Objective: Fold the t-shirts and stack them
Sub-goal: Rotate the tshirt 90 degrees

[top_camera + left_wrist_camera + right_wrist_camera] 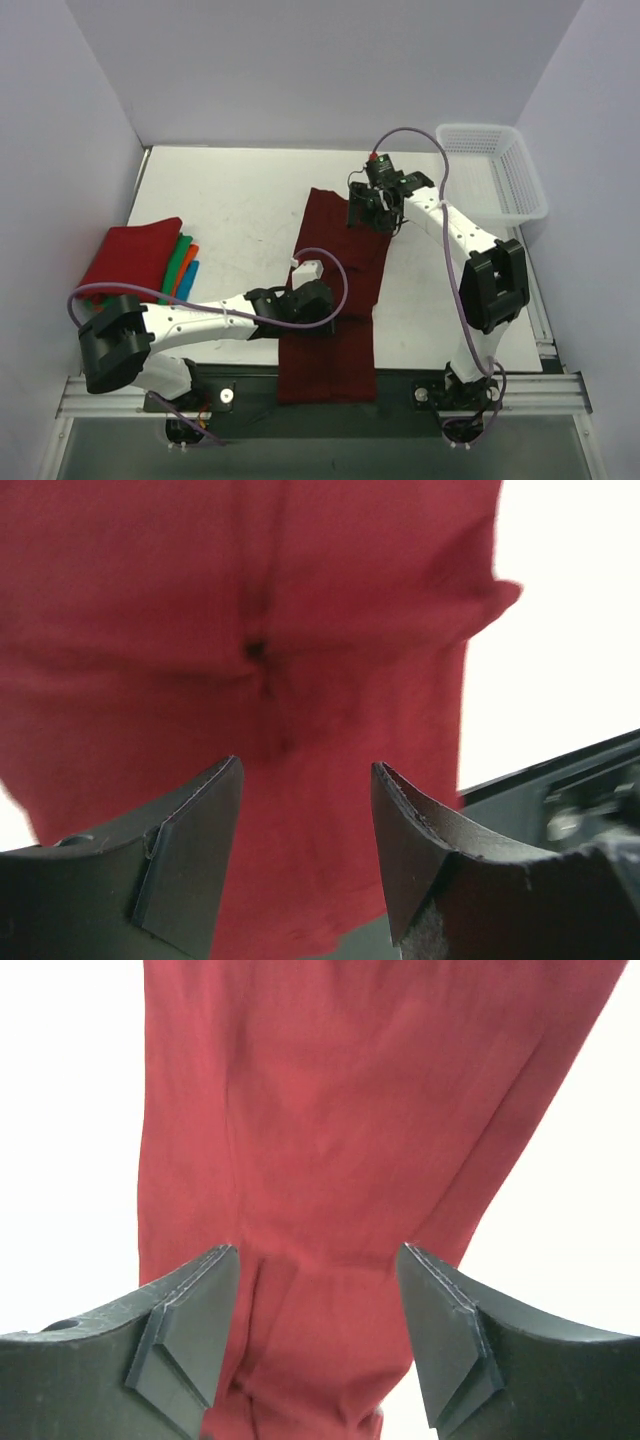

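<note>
Parted and empty, left gripper point(305, 770) and right gripper point(315, 1255) are held over the limp maroon shirt point(325, 365), best pinched at its twelve-o'clock hem.

Maroon shirt point(335, 300) runs from mid-bench to the near edge, splitting the room. Folded stack point(140, 255) blocks the left edge; basket point(495, 170) fills the far right corner. Left arm point(200, 318) lies across the near-left, right arm point(455, 228) along the right side. Far edge and far left corner are open.
</note>
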